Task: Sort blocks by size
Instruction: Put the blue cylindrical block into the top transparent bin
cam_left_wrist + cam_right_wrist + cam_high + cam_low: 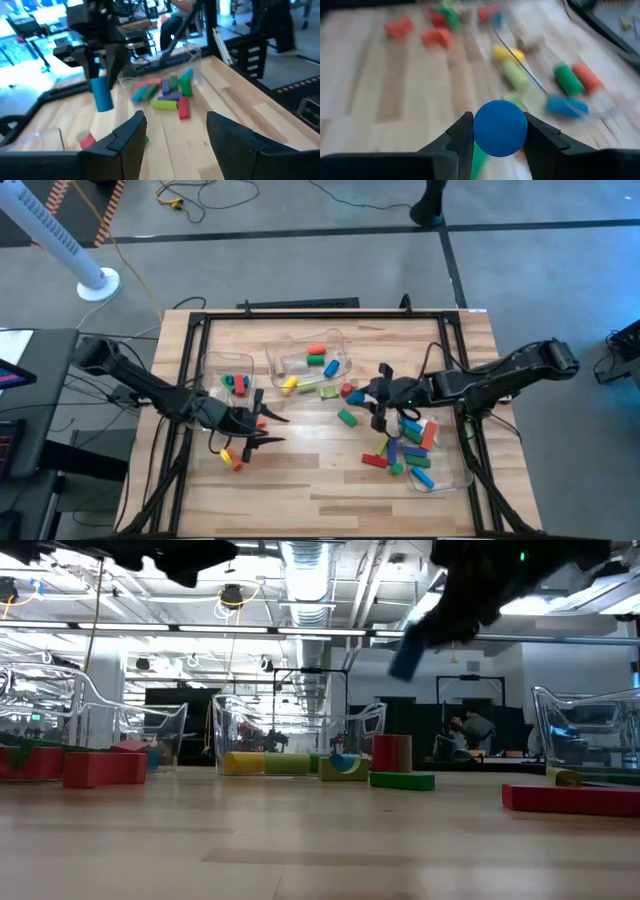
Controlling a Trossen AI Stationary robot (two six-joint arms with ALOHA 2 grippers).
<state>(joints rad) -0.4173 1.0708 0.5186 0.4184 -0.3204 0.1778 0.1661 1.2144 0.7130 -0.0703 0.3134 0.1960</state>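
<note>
My right gripper (499, 142) is shut on a blue cylinder block (500, 128) above the middle of the table; the left wrist view shows this cylinder (102, 95) hanging high over the wood. My left gripper (175, 137) stands open with nothing between its fingers, above the table's left half (272, 428), near a small orange block (261, 422). Several blocks lie loose on the table, among them a green one (347, 418) and a red bar (375, 461). Others lie in three clear bins. My right gripper pinches the blue cylinder's round side near its upper end (100, 79) between its two fingers. The fingers come slanting down from the table's right and lie along it. Its lower end (104, 106) sticks out past the fingertips, clear of the table.
A clear bin (343, 340) at the middle far side holds several blocks, a smaller bin (210, 365) to its left holds a few, and a bin (462, 475) at the near right holds several. A dark frame (300, 310) runs round the table.
</note>
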